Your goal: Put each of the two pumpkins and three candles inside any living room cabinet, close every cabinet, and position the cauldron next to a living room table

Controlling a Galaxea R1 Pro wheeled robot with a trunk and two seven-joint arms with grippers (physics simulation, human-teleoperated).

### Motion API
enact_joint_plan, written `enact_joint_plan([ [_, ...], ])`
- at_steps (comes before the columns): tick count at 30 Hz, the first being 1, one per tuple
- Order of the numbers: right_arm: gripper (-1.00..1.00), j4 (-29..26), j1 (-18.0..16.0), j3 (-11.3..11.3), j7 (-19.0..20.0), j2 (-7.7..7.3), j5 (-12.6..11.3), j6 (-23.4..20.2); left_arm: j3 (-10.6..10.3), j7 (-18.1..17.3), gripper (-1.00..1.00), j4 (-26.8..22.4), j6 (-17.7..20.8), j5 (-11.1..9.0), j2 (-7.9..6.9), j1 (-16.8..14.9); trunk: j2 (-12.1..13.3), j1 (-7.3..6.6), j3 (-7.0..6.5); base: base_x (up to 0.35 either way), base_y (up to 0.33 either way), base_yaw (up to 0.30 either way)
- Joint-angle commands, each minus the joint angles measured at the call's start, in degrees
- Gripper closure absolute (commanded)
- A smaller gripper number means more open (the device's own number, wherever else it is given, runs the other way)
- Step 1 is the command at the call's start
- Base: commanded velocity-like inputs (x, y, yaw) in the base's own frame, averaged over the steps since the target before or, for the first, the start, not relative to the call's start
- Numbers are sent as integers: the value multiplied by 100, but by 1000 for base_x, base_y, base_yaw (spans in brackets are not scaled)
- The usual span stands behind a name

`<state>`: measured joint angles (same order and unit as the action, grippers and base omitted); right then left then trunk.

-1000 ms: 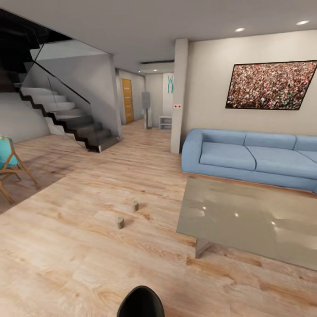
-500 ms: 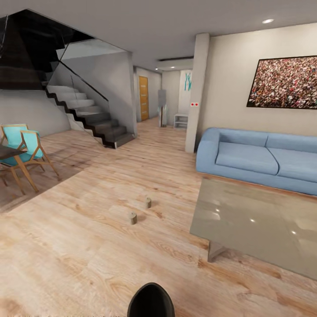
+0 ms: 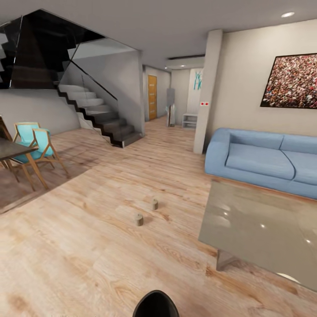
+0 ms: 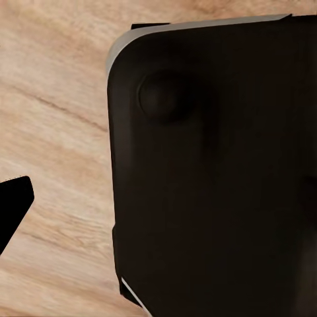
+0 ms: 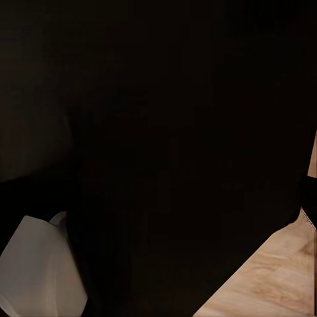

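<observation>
Nearest the robot, at the bottom edge of the head view, a dark rounded shape (image 3: 156, 304) pokes up — part of the robot's own body, by the look of it; past it, two candles stand on the wooden floor (image 3: 75, 264), the nearer candle (image 3: 139, 219) and the farther candle (image 3: 154, 204) close together but apart, both upright, both to the left of the glass counter (image 3: 259, 231). Beyond the glass counter sits a blue sofa (image 3: 264, 160) against the wall, with a framed picture (image 3: 293, 81) above it; well left of the glass counter are turquoise chairs (image 3: 37, 143) at a dark dining table (image 3: 13, 149), and farther back a staircase (image 3: 99, 116) and a corridor with an orange door (image 3: 152, 97).

Both wrist views are blocked by dark robot housing over bits of floor; whether either end effector is open or closed, I cannot tell.

Risks, as I judge them: the candles are small and low, so the base rolling toward them could knock one over or send it under the glass counter; that counter's corner lies close to the path — a careless turn could clip it.

No container or its contents can be made out from here.
</observation>
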<state>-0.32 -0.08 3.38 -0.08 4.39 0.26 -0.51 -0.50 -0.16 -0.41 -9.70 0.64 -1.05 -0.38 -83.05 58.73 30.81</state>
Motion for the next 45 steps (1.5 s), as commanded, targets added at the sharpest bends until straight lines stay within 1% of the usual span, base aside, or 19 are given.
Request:
enact_joint_plan([
  [1,-100,-3,-1,33,-1,1,4,-5,-4,-2,-100,6,-20,6,-1,-4,-3,0,5,15,0,212],
  [7,-100,0,-1,31,-1,1,7,-5,-3,-2,-100,6,-22,10,-1,-2,-3,0,5,17,0,231],
  [12,-100,-2,-1,38,-1,1,2,-6,-8,-2,-100,6,-23,14,-1,-3,-3,0,6,174,-34,97],
  [27,-100,-3,-1,40,-1,1,1,-5,-12,-2,-100,5,-28,15,-1,-1,-3,0,6,97,-59,8],
  [45,-100,-3,-1,72,-4,-10,-40,-9,-12,-2,-100,2,-30,-2,-1,-2,-3,0,6,10,-8,0],
])
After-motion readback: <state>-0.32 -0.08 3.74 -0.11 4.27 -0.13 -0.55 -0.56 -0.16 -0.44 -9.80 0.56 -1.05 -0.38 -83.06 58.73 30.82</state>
